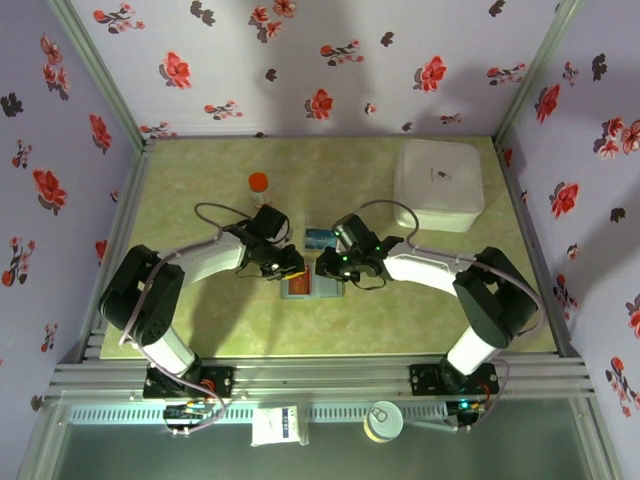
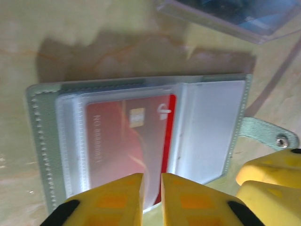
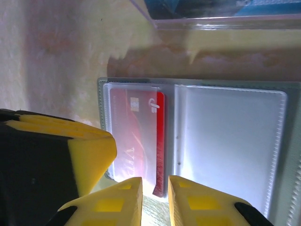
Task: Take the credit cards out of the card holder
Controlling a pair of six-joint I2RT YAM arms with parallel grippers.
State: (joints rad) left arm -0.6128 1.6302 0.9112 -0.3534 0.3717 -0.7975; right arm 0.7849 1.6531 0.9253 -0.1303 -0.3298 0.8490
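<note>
The card holder [image 1: 312,290] lies open and flat on the table between both grippers, its clear sleeves facing up [image 2: 207,132] [image 3: 230,141]. A red credit card [image 2: 122,141] sits in the left sleeve, with one long edge poking out toward the fold [image 3: 160,141]. My left gripper [image 2: 152,188] [image 1: 292,268] is closing on the holder's near edge, sleeve and card edge between its yellow fingers. My right gripper [image 3: 155,190] [image 1: 328,268] sits right beside it, nearly closed, with the red card's near corner below the narrow gap. The two grippers almost touch.
A clear plastic box with a blue card [image 1: 320,238] [image 2: 230,16] [image 3: 211,12] lies just beyond the holder. A white rounded box [image 1: 438,183] stands at the back right. An orange-capped tube [image 1: 258,186] stands at the back left. Flowered walls enclose the table.
</note>
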